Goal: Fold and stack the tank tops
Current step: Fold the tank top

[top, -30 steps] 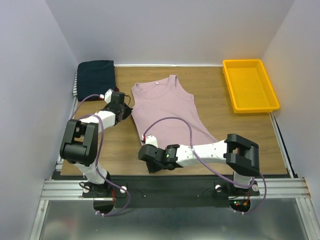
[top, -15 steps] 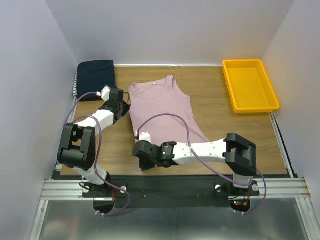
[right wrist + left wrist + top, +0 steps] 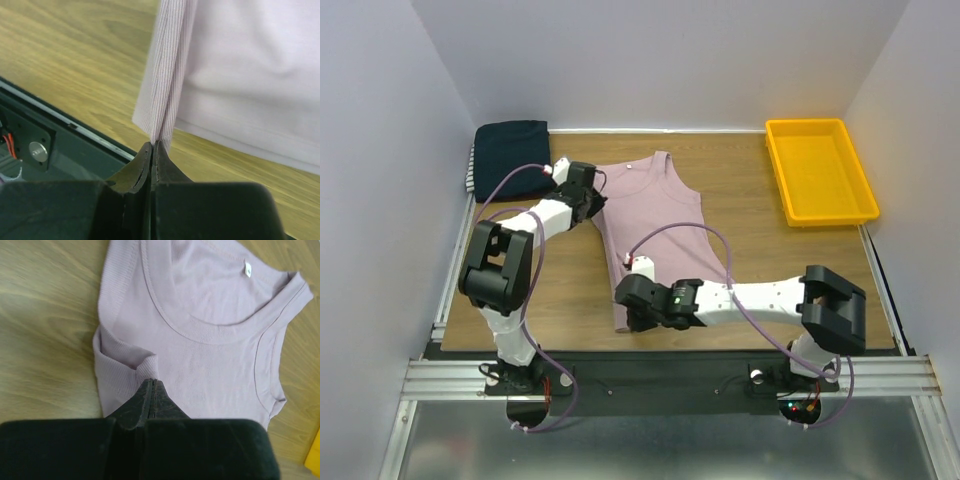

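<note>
Bright, even light with faint shadows; sharp from above, the right claw (image 3: pixel 154 146) softly blurred close-up.

yellow tray (image 3: pixel 820 175) | far right corner | on wooden table (image 3: pixel 760 245) | right way up

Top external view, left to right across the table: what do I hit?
Order: folded stack, navy uppermost → pink tank top → yellow tray. Skipped: left pincer and right pincer, each shut on the pink tank top's edge, so they overlap it.
</note>
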Robot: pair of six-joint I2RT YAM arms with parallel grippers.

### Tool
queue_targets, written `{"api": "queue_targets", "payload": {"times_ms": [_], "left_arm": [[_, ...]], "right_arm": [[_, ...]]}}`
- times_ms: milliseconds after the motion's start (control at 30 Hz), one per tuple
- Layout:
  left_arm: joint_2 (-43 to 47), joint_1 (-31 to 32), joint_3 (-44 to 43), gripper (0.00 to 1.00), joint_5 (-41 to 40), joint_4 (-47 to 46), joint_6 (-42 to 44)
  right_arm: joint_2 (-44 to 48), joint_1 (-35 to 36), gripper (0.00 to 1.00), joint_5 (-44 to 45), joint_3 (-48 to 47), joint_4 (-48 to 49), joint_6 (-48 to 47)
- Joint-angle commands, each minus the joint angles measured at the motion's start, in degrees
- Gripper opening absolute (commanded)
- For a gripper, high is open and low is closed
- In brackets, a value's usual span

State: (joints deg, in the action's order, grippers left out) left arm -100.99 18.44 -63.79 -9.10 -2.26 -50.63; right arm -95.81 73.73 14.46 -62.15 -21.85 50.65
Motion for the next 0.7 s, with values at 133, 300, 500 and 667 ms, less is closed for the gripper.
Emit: {"api": "queue_targets", "payload": {"times_ms": [133,300,500,667], "left_arm": [[-5.79,3.01,-8.72,0.00,-2.06,0.50,1.59],[-7.82,4.50,-11.26,0.00,-3.11,1.29,1.85],[-9.49,5.73,-13.99,0.00,-4.17,2.17,2.55],[-11.24,6.70,-15.49,0.00,-4.52,3.40,2.82]], "right_arm": [[6.86,-1.84,0.00,1.89,6.25,1.72,2.96],[9.41,-3.15,0.00,2.33,10.11,2.16,4.01],[10.99,-4.56,0.00,2.86,13.98,2.51,4.72],[12.49,-5.27,0.01,3.03,15.74,2.86,5.33]]}}
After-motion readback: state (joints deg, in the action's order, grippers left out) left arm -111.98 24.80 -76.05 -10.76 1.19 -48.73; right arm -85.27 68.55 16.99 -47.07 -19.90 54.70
